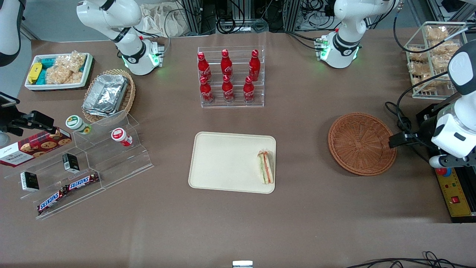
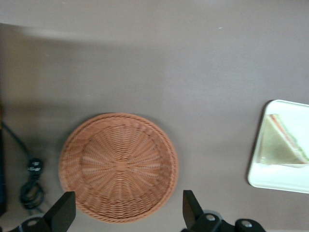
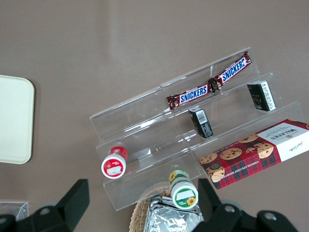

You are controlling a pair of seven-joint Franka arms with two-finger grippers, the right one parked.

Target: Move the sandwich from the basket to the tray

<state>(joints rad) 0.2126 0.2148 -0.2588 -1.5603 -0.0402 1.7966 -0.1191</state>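
Left wrist view: the gripper (image 2: 126,212) hangs above the rim of the basket (image 2: 119,166), its two fingers (image 2: 63,210) spread wide with nothing between them. The basket under it holds nothing. The sandwich (image 2: 284,142) is on the tray (image 2: 270,181), near the tray edge that faces the basket.

In the front view the basket (image 1: 361,143) sits at mid-height toward the working arm's end of the table. The tray (image 1: 223,163) is at the centre of the frame, well apart from the basket. The sandwich (image 1: 266,167) stands on edge inside the rim, along the tray's short edge toward the basket.

Judging from this, the placing is done and what remains is to park the arm. That is best done by lifting straight up with the fingers left apart, so they neither catch the wicker rim nor sweep over the tray and nudge the sandwich off its edge.

The count is one sandwich, one basket and one tray. In the upper middle of the frame six cola bottles (image 1: 227,76) stand in a clear rack, in two rows of three. Toward the parked arm's end, clear steps (image 1: 111,160) carry two Snickers bars (image 1: 68,190), two small jars (image 1: 76,123), two small dark boxes (image 1: 70,162) and one cookie box (image 1: 35,147).
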